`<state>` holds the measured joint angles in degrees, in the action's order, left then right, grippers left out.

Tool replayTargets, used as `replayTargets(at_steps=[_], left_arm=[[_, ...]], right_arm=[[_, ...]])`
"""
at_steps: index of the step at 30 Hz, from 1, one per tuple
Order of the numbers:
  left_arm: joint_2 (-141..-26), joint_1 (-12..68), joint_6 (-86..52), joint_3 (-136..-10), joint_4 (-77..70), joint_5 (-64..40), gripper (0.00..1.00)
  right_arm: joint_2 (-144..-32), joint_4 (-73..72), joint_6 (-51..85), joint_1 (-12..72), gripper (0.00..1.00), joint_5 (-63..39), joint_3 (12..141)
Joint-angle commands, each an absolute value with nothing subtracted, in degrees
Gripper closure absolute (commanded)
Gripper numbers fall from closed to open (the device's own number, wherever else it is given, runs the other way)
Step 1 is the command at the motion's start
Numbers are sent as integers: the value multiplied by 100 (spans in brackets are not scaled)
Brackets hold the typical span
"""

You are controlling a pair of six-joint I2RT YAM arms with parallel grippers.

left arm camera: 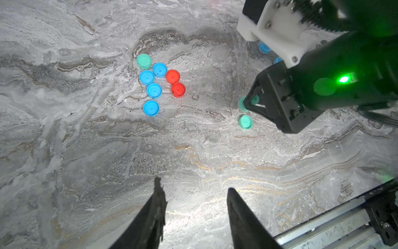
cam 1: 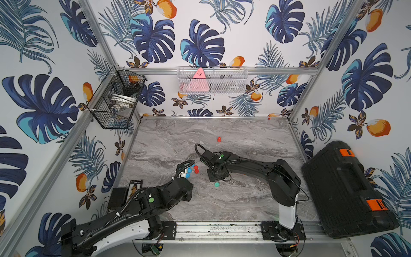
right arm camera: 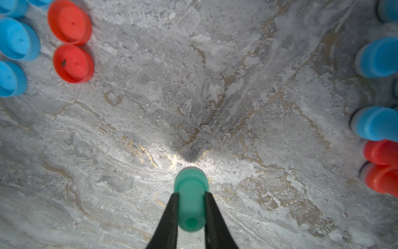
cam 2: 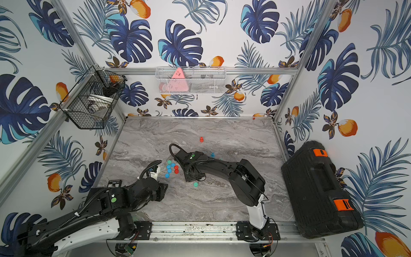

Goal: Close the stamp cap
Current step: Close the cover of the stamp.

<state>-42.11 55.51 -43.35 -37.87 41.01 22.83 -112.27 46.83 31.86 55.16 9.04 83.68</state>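
My right gripper [right arm camera: 190, 193] is shut on a green stamp [right arm camera: 190, 183], gripping its handle and holding it upright with its wide end toward the marble table [right arm camera: 193, 97]. In the left wrist view the same green stamp [left arm camera: 243, 104] shows just under the right gripper's black fingers. A loose green cap [left arm camera: 245, 122] lies on the table right beside it and is seen in both top views [cam 1: 216, 184] [cam 2: 195, 184]. My left gripper [left arm camera: 195, 185] hangs open above bare table, nothing between its fingers, well short of the cap.
A cluster of loose blue, red and green caps [left arm camera: 160, 85] lies left of the right gripper [cam 1: 192, 170]. Several blue stamps [right arm camera: 377, 58] and red stamps [right arm camera: 381, 154] stand close on its other side. A lone red stamp [cam 1: 219, 139] stands farther back. A black case [cam 1: 347, 189] sits at the right.
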Motion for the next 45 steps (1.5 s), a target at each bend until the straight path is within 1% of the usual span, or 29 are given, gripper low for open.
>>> replayTargets(at_steps=[1,22,45], left_arm=[[-4145,5555,-4429,-3785,4278,2472,49],[-4185,5555,-4452,-3743,4227,2452,49],[-4147,5555,-4444,-3771,4255,2496,49]], right_arm=[[-11261,4747,3302,5555,83,868,8403],[-10916,4553,3568,5704,83,902,7854],[-11039,4447,3633,5739,83,853,7831]])
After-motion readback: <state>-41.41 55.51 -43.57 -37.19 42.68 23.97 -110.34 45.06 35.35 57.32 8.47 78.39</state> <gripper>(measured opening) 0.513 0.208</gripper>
